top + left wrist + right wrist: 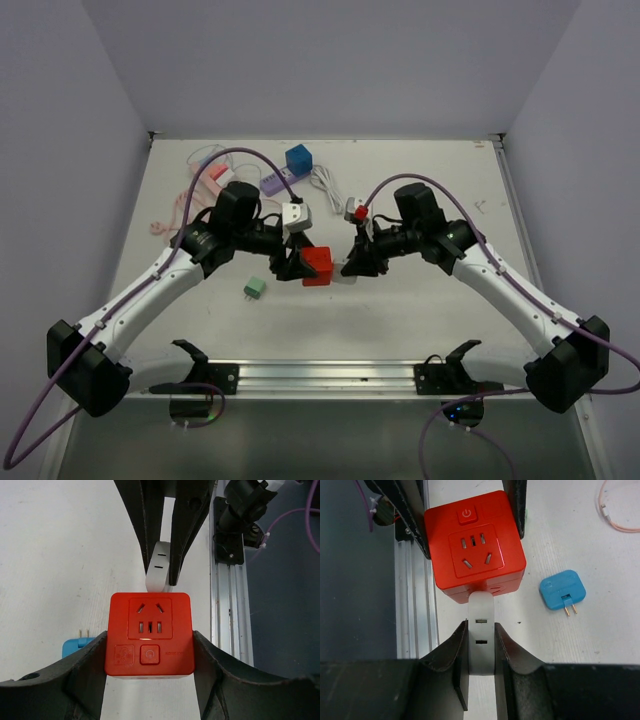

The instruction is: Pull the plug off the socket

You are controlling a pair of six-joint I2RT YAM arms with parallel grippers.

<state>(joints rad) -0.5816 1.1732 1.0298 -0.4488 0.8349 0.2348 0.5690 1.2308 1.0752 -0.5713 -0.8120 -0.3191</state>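
Observation:
The red cube socket (317, 266) sits mid-table between both arms. In the left wrist view the socket (149, 632) is pinched on its two sides by my left gripper (150, 652). A white plug (481, 632) sticks out of the socket's side face (475, 555), still seated in it. My right gripper (481, 652) is shut on that plug, one finger pressed on each flat side. From the left wrist the plug (159, 567) shows beyond the socket, squeezed between the right arm's dark fingers (187, 525).
A blue adapter (562, 590) with two prongs lies on the table beside the socket; from above it looks pale green (254, 288). At the back lie a blue cube (298, 158), a purple strip (278, 182), white cable (326, 183) and pink cable (165, 222). A metal rail (325, 375) runs along the near edge.

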